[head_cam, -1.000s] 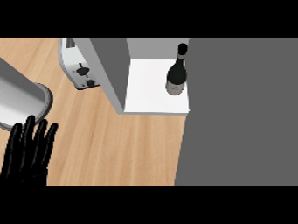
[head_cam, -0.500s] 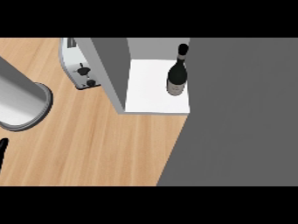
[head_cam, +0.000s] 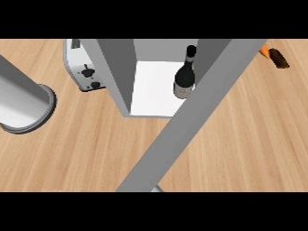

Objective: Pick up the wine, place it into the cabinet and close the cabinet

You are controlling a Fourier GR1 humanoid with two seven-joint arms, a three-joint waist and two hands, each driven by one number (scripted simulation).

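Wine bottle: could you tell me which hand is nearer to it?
Cannot tell: neither hand is in view.

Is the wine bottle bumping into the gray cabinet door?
Cannot tell. In the head view the door crosses right beside the wine bottle in the cabinet, hiding any gap.

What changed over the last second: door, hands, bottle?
The cabinet door, which filled the view's right side earlier, has swung toward the cabinet and now shows as a narrow slanted band, uncovering counter and an orange and brown object at the upper right. The left hand, in view a second ago, has dropped out of view. The wine bottle stays inside the cabinet; the toaster has not moved.
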